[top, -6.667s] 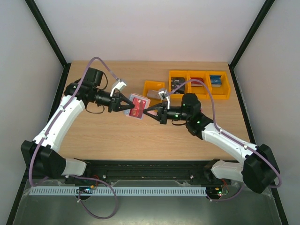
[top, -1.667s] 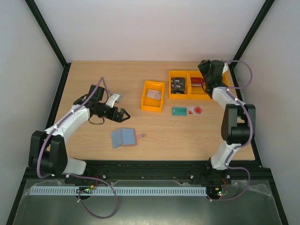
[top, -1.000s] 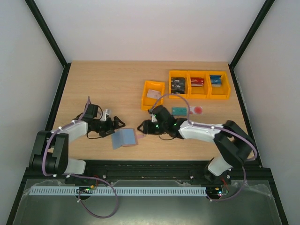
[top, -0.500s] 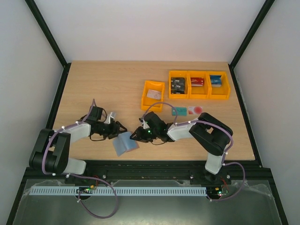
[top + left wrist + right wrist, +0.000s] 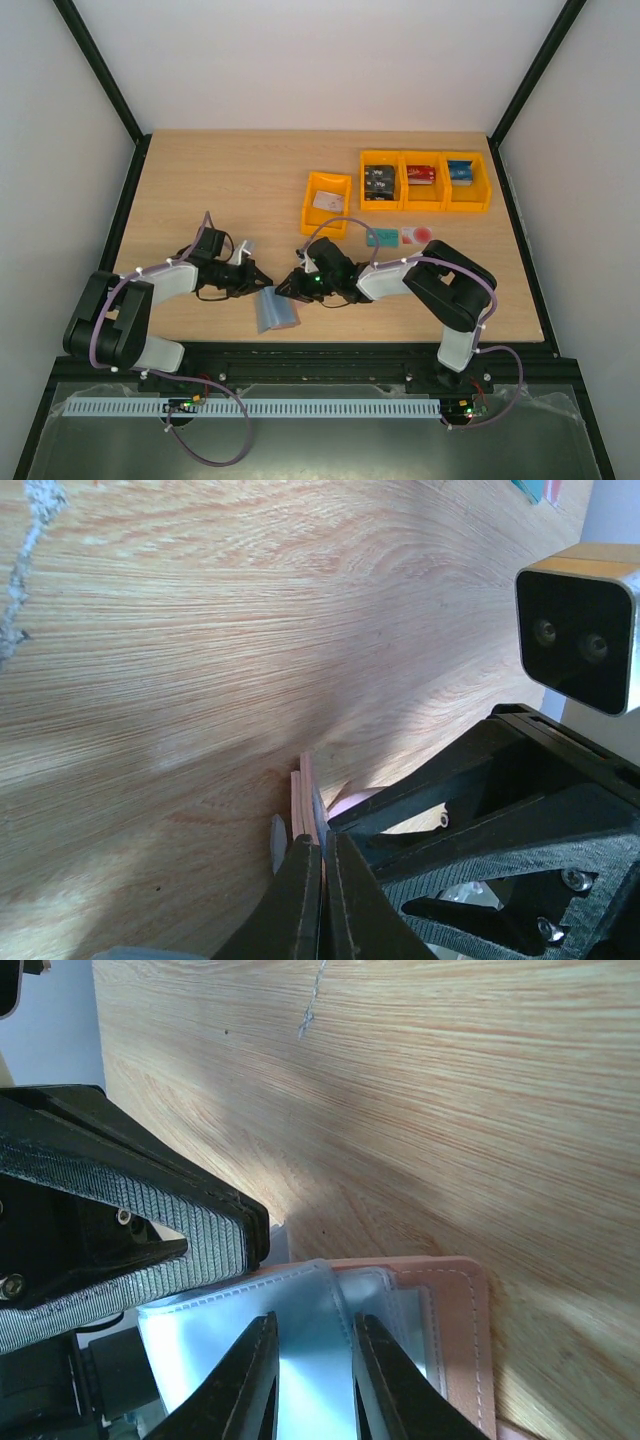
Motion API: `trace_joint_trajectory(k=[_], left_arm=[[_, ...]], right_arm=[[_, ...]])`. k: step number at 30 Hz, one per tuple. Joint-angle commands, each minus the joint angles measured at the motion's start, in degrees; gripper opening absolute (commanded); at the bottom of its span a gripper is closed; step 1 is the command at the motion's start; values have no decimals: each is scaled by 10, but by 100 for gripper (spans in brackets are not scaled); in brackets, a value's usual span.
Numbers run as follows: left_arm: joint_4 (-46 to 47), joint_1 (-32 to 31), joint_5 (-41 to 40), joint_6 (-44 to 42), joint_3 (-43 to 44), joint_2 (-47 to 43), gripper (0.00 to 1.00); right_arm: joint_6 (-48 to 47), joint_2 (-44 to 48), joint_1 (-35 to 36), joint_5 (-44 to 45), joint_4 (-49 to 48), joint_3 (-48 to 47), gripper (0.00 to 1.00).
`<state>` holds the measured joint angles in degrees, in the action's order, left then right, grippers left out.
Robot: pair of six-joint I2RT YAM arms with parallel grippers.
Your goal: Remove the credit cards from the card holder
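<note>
The left gripper [image 5: 322,842] pinches the card holder [image 5: 277,312] at its 11 o'clock edge, while the right gripper [image 5: 314,1322], fingers narrowly parted, straddles its clear sleeve [image 5: 200,1345].

Wears white shells [image 5: 165,279] over black joints [image 5: 455,298] behind the left pincer [image 5: 261,287] and right pincer [image 5: 288,291]. Trails mauve cables [image 5: 345,222] back to black bases [image 5: 105,325]. Carries black triangular fingers [image 5: 300,895], a ribbed grey pad [image 5: 170,1222], silver screws [image 5: 122,1216] and a grey two-lens camera [image 5: 578,628].

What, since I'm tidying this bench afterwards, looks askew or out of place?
One orange bin sits rotated, apart from the straight row of three bins. The card holder lies splayed open near the front edge, its clear sleeves fanned out.
</note>
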<state>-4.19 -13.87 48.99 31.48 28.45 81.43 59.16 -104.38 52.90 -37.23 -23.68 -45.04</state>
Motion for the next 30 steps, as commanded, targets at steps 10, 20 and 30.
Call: trace_joint_trajectory(k=[10, 20, 30], left_arm=[[-132, -3, 76, -186, 178, 8, 2], [-252, -83, 3, -434, 279, -14, 2], [-420, -98, 70, -516, 475, -6, 2]], right_arm=[[-116, 145, -65, 60, 97, 25, 26], [-241, 276, -109, 58, 93, 92, 37], [-356, 500, -124, 134, 169, 127, 51]])
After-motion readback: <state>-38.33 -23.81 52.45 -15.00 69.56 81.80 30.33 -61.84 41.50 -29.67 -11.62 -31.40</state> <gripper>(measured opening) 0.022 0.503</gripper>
